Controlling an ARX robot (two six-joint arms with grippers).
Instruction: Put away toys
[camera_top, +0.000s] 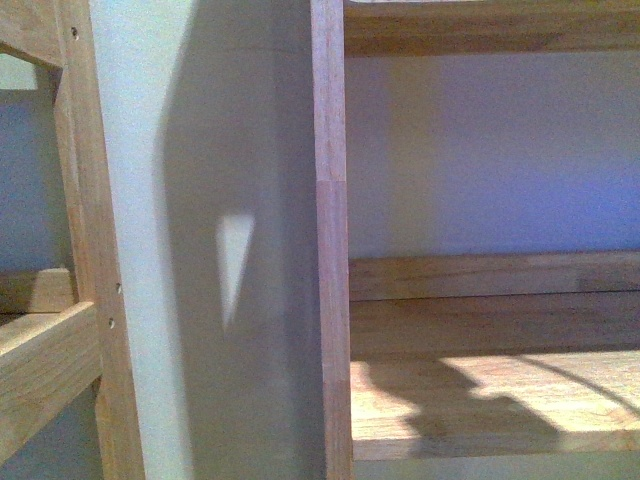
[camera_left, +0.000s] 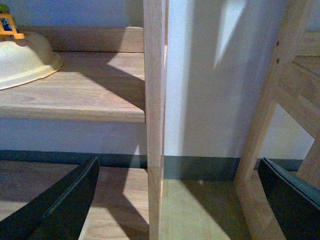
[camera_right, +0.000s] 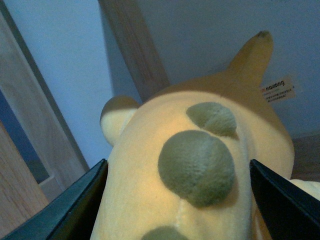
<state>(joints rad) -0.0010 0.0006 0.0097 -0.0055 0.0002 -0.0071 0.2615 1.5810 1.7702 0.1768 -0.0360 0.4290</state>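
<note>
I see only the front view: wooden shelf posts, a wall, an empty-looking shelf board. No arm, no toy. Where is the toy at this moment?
Observer: In the right wrist view, the plush toy sits between the fingers of the right gripper, filling the gap.
Operator: Is the left gripper holding anything?
Observer: No. The left gripper is open, with only a wooden post and floor between its fingers.
Operator: Is anything on the shelves already?
Observer: Yes. The left wrist view shows a pale cream object resting on a shelf board; it is cut off at the edge, so I cannot identify it.
</note>
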